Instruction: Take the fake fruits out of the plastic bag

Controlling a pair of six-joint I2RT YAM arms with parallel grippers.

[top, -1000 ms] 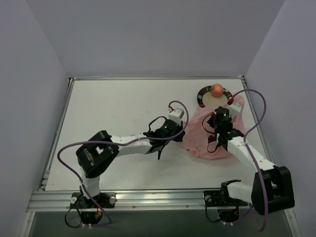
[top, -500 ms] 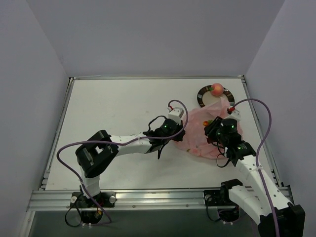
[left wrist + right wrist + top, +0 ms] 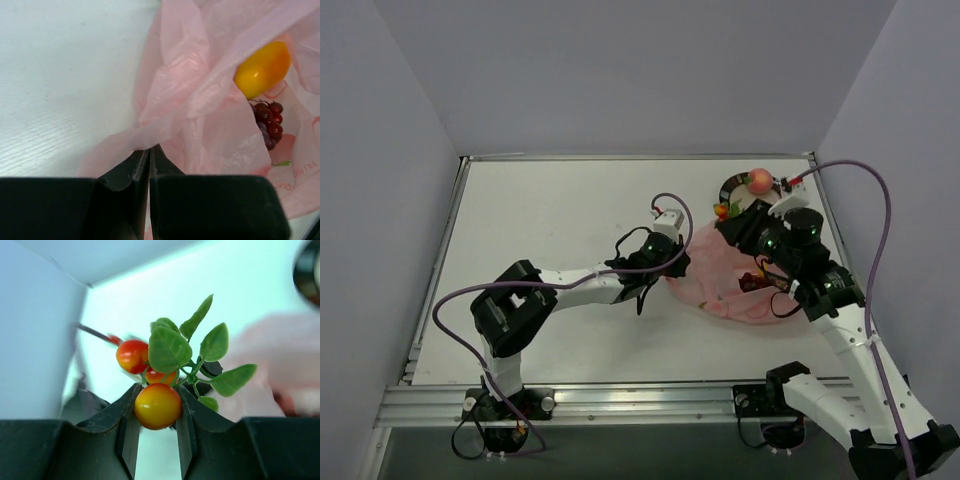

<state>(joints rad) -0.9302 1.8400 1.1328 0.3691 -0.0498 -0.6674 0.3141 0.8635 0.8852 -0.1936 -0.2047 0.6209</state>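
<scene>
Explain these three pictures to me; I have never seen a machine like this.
Two robot arms are bolted at the near edge of a white table. The wide picture looks down from above and behind them. The other two come from cameras on the wrists, so the dark shapes at the bottom are each arm's own fingers. On the table lie a pink plastic bag and a round plate with a peach on it. The left gripper is pinched shut on the bag's edge; inside the bag show a yellow fruit and dark red grapes. The right gripper holds a sprig of small orange-red fruits with green leaves, near the plate.
</scene>
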